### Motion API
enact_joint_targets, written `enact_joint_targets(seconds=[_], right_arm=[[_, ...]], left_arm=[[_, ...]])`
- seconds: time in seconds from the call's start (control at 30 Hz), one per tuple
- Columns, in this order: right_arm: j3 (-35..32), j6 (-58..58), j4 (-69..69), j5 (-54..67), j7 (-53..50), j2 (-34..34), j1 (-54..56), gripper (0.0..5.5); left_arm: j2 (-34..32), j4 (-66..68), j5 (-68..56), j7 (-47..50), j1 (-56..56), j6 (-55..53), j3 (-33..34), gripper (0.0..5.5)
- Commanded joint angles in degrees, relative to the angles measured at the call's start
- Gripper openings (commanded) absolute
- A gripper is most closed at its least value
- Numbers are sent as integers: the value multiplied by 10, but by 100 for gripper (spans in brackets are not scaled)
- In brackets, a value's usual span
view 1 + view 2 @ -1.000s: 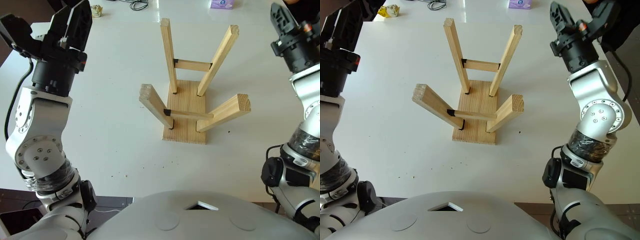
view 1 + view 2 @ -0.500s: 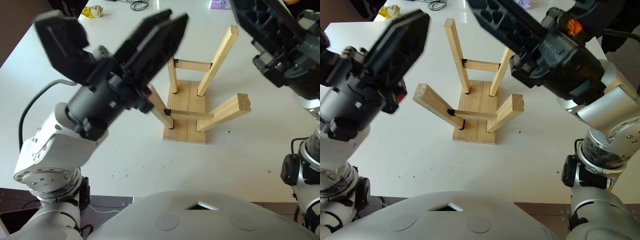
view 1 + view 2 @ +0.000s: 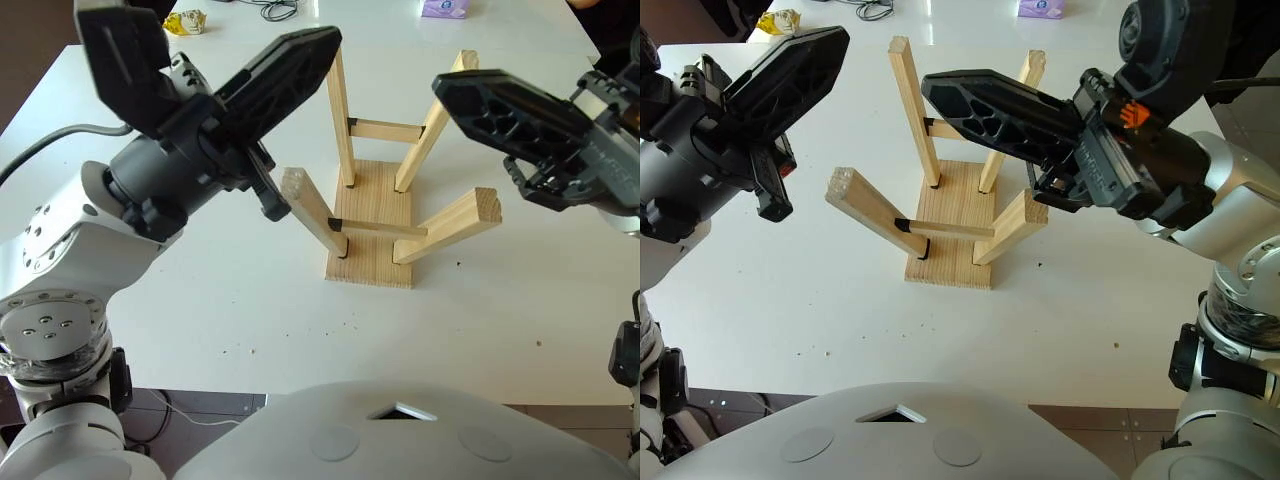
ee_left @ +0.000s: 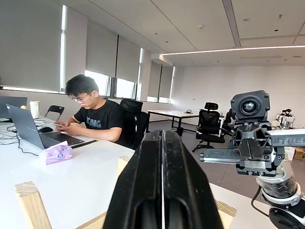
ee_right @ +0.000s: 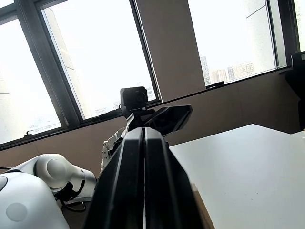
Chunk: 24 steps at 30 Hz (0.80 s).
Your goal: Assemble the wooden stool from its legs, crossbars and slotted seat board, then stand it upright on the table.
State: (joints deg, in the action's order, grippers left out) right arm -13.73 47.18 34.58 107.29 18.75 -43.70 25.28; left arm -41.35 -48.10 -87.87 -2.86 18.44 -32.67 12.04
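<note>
1. Four legs point(image 3: 337, 110) rose from the slotted seat board point(image 3: 372, 268), which lay flat on the white worktop point(image 3: 200, 300). The stool point(image 3: 375, 215) therefore sat upside down near the worktop's middle, and it looked fully joined.
2. Two crossbars point(image 3: 385, 129) each bridged one pair of legs, with their ends seated as far as could be seen.
3. Raised over the worktop on the stool's left was the left hand point(image 3: 322, 45), its fingers pressed together and holding nothing. The right hand point(image 3: 450, 88) hung on the opposite side, likewise closed and empty. Neither touched the wood.
4. What remained, by my judgement, was the flip. Both hands would need to open and take the stool from opposite sides, gripping legs close to the board rather than near their free ends. They would then turn together and set all four feet down evenly, so that no joint was levered loose.
</note>
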Motion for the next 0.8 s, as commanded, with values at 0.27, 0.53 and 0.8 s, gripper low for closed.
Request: enact_joint_targets(seconds=[0.27, 0.53, 0.8], right_arm=[[6, -78, -31, 57, -59, 59, 66, 0], [-9, -60, -19, 53, -33, 32, 13, 0], [-14, -74, -15, 57, -27, 34, 34, 0]], left_arm=[[44, 17, -51, 43, 140, 81, -13, 3], [117, 31, 24, 44, 88, 70, -107, 3], [95, 19, -5, 69, 120, 56, -86, 3]])
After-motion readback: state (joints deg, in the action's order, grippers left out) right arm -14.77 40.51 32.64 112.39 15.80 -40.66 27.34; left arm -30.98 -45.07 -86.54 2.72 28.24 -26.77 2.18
